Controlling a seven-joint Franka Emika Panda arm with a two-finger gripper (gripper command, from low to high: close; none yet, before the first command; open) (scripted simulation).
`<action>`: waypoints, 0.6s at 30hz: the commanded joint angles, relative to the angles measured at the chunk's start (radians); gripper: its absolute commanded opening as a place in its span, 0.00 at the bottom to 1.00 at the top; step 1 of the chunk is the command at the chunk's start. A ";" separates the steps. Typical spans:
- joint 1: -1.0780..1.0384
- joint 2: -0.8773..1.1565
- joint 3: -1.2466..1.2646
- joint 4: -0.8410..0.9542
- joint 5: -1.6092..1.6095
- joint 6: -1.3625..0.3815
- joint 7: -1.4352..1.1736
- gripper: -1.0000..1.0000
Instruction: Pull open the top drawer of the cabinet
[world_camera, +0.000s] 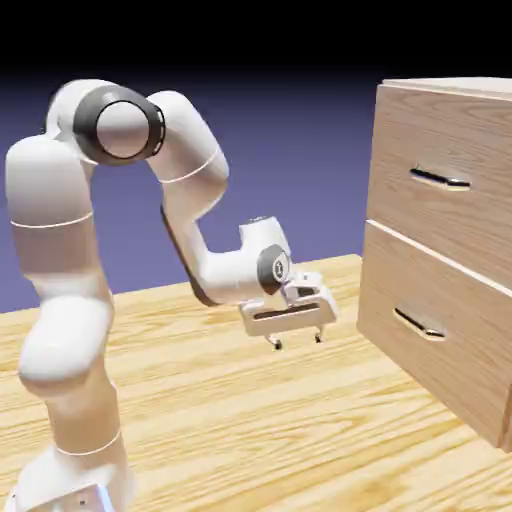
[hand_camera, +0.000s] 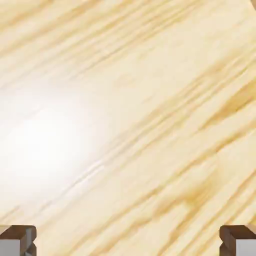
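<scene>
Drawer status: top drawer (world_camera: 440, 195) shut, flush in cabinet (world_camera: 455, 380) at table's (world_camera: 200, 420) right edge; bar handle (world_camera: 440, 180) untouched. Lower drawer (world_camera: 430, 335) also shut. Gripper (world_camera: 298, 341) well short of cabinet, low over table, pointing down, fingers apart, nothing held. Hand view shows only table grain. Recommend: raise to handle ht, turn wrist level, straddle bar squarely, close, then pull straight out, w/o twisting.

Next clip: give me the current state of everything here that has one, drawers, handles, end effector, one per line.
top drawer: shut, flush with the cabinet.
lower drawer: shut.
top handle: untouched.
lower handle: untouched.
end effector: open, empty, pointing down over the table, short of the cabinet.
</scene>
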 joint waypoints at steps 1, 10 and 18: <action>-0.021 0.035 0.030 0.010 -0.044 -0.014 -0.005 0.50; -0.200 0.347 0.299 0.098 -0.435 -0.136 -0.054 0.50; -0.359 0.624 0.538 0.177 -0.783 -0.244 -0.097 0.50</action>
